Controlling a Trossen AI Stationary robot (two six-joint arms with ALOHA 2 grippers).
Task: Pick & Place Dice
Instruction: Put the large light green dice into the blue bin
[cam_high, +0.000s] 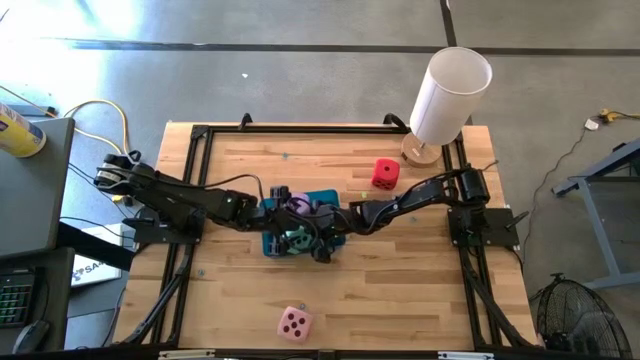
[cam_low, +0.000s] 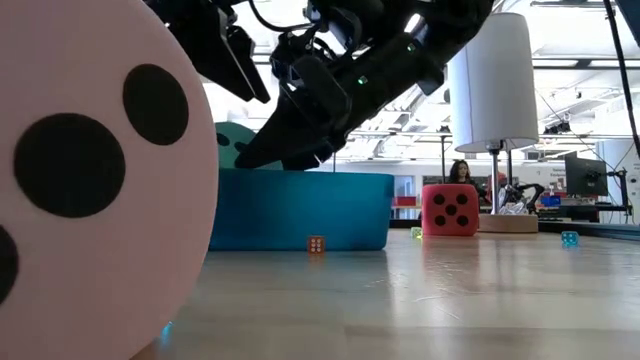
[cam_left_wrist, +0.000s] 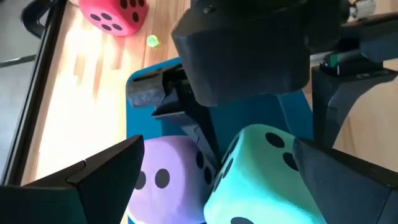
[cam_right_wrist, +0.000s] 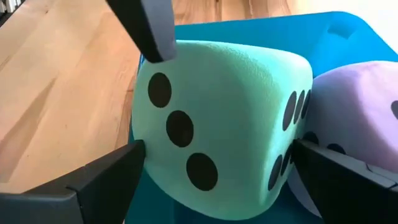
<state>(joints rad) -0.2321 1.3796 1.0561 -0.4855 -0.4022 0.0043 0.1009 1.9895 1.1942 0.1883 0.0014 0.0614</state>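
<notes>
A teal tray sits mid-table with two dice in it. The lilac die lies toward the far side. The mint green die is tilted and leans against the lilac one. My right gripper is open, one finger on each side of the mint die. My left gripper hovers open above both dice, slanting down from the table's left. The red die rests on the table at the far right of the tray, and the pink die lies near the front edge. My right gripper's fingers stand close along two opposite sides of the mint die, slanting down from the table's right. I cannot tell whether they touch it. The die rests in the tray.
A white cylindrical lamp on a wooden base stands at the far right corner. Black frame rails border the table on the left and right. A few tiny dice lie on the wood near the tray. Bare wood lies between the tray and the pink die.
</notes>
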